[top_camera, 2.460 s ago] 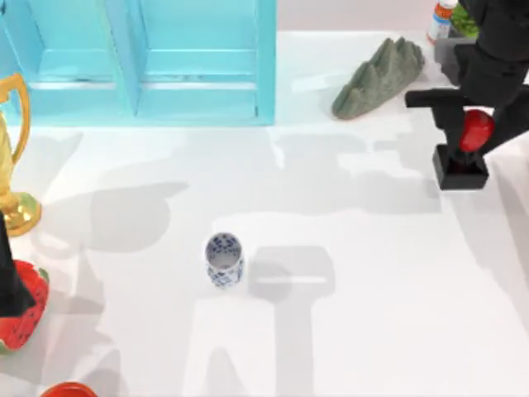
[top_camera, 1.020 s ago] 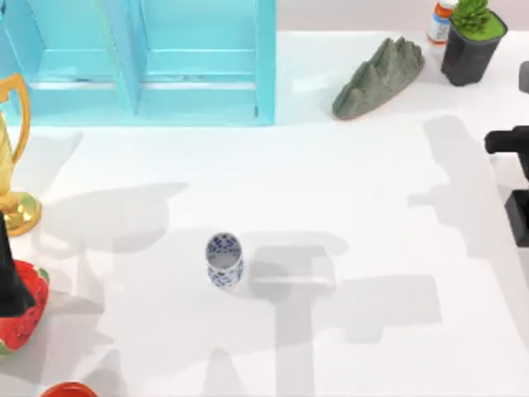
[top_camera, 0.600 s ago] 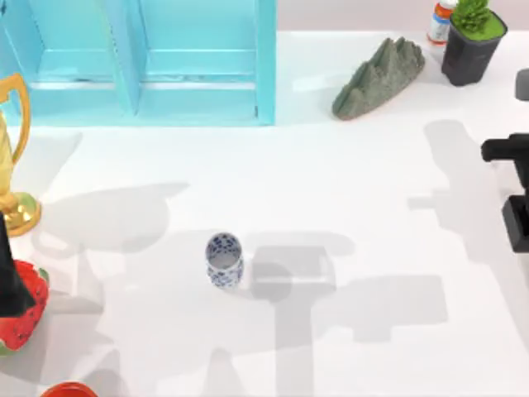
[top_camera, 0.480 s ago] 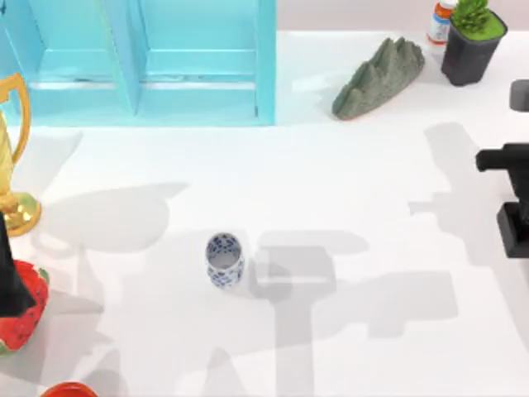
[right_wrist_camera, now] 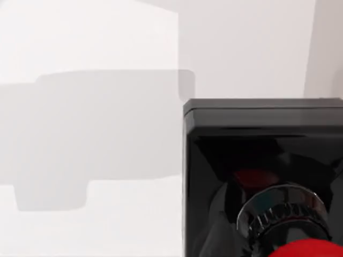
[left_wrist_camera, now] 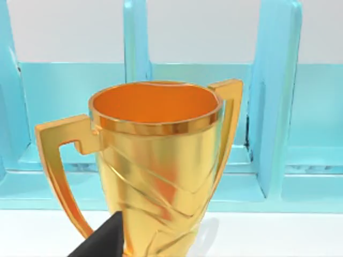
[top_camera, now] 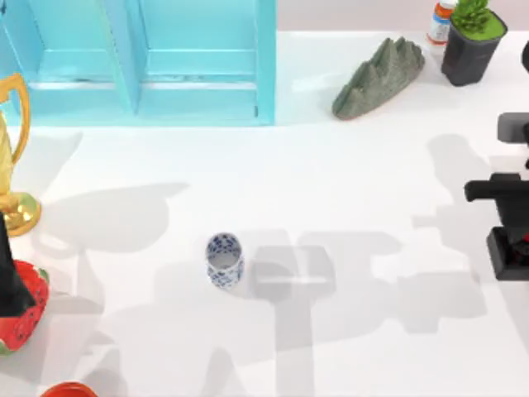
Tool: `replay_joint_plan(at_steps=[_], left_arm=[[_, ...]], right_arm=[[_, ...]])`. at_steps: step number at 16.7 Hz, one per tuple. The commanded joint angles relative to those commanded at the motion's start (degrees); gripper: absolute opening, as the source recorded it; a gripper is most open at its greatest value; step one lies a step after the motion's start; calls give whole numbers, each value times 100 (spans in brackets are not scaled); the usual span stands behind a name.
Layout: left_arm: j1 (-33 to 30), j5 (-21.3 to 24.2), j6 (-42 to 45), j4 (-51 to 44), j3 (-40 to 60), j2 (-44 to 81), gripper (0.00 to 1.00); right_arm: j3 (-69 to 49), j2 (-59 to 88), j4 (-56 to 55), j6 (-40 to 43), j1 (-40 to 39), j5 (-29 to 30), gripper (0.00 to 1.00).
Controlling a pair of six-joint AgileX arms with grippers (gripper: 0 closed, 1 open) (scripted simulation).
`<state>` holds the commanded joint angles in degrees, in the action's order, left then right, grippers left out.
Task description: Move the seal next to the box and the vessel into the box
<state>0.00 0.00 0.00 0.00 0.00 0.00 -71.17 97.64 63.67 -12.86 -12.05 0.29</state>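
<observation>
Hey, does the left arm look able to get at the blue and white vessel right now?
Probably yes. The vessel stands alone on open table, nothing crowding it. The left arm sits at the table's left edge beside the trophy, with bare surface between.

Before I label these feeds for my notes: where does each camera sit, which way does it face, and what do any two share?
Top view: above the table, looking down on the vessel and blue box; the right gripper carries the seal at the right edge.
Left wrist view: low, facing the golden trophy before the box; a dark part of the left arm at the edge.
Right wrist view: looking down the held seal at the table.
Shared: the seal in top and right wrist views.
</observation>
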Motion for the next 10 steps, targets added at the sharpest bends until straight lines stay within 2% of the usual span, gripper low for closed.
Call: replay_joint_plan(at_steps=[1, 10], left_arm=[[0, 0, 0, 0, 0, 0, 100], [0, 0, 0, 0, 0, 0, 100]], right_arm=[[0, 0, 0, 0, 0, 0, 0], [0, 0, 0, 0, 0, 0, 68]])
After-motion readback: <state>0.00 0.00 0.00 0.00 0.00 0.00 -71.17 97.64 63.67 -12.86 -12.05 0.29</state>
